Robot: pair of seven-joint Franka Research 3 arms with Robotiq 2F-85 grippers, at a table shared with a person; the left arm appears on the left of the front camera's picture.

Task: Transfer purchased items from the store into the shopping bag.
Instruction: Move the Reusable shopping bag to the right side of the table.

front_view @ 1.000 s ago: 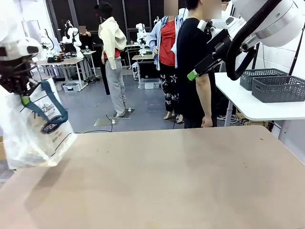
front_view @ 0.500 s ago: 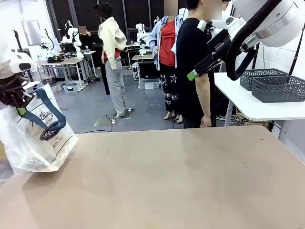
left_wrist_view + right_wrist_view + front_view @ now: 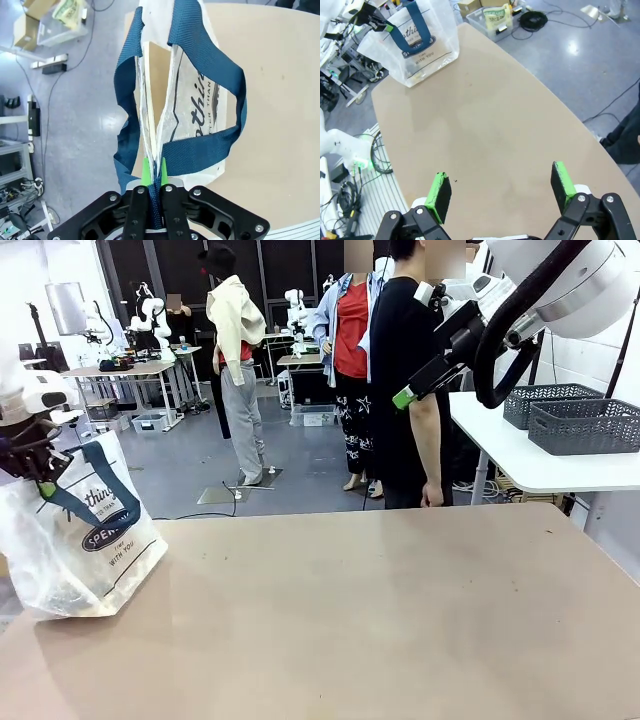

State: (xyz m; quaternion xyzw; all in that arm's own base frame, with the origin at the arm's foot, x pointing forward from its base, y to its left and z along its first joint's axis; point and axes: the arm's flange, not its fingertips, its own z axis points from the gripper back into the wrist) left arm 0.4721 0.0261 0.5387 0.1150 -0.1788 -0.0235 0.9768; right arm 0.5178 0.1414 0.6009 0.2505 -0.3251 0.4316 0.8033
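The shopping bag [image 3: 85, 540], white plastic with navy straps and an oval logo, rests on the table's left edge. My left gripper [image 3: 35, 475] is shut on the top of its navy straps and holds it upright. From the left wrist, the green pads [image 3: 146, 170] pinch the strap above the bag's [image 3: 195, 100] narrow open mouth. My right gripper [image 3: 415, 350] hangs high at the right, open and holding nothing. Its own view has the right gripper [image 3: 500, 187] above bare table, the bag [image 3: 420, 40] far off. The purchased items are out of view.
Two dark grey slotted baskets [image 3: 585, 425] stand on a white side table [image 3: 540, 465] at the right; I cannot tell whether either is the store. People [image 3: 400, 390] stand beyond the far edge. The brown table [image 3: 360, 610] is bare from the bag rightwards.
The left gripper has lowered and shifted the bag slightly rightwards. The bag has turned so its logo faces me and sits lower on the table. The right arm has not moved.
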